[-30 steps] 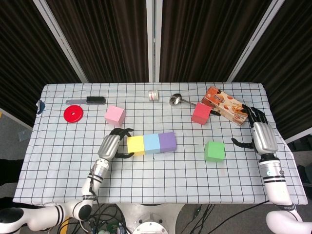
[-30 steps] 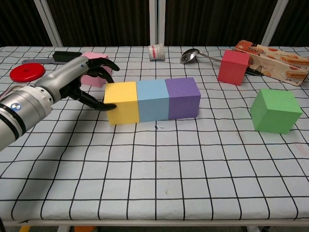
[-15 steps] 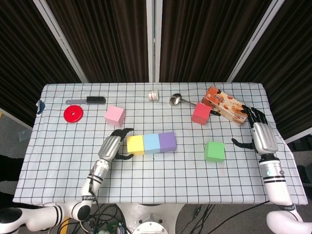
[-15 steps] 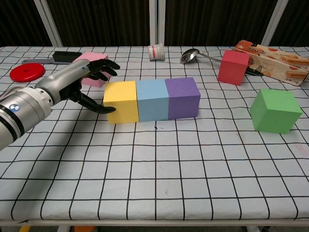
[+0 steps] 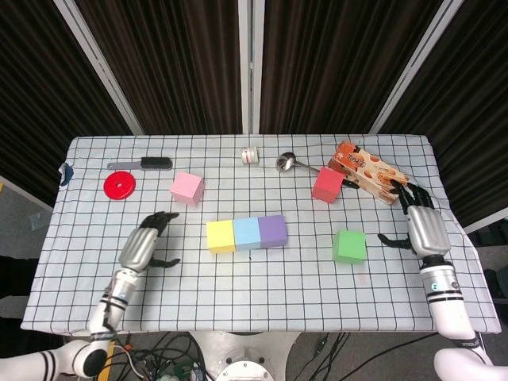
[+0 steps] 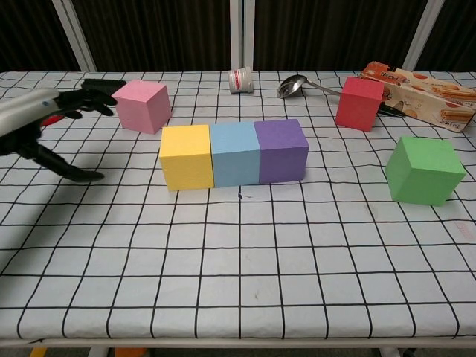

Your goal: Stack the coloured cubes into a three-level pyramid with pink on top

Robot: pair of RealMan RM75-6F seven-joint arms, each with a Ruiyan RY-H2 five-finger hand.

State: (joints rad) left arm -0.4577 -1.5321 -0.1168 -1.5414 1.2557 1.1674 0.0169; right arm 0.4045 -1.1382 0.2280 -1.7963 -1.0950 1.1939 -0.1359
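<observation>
A yellow cube [image 5: 220, 236], a light blue cube [image 5: 247, 232] and a purple cube [image 5: 273, 230] sit side by side in a row at the table's middle. The pink cube [image 5: 186, 188] stands alone behind and left of the row. A red cube [image 5: 327, 184] is at the back right and a green cube [image 5: 349, 245] lies to the right of the row. My left hand [image 5: 141, 246] hovers open well left of the yellow cube [image 6: 186, 157], holding nothing. My right hand [image 5: 419, 224] stays open right of the green cube [image 6: 425, 170], fingers apart.
A snack box [image 5: 367, 171] lies at the back right beside the red cube. A spoon [image 5: 290, 163] and a small white cup [image 5: 251, 155] sit at the back centre. A red disc [image 5: 119, 186] and a black brush [image 5: 147, 163] are at the back left.
My left hand has drawn back to the left, away from the yellow cube it was touching. The right hand shifted slightly. The cubes have not moved.
</observation>
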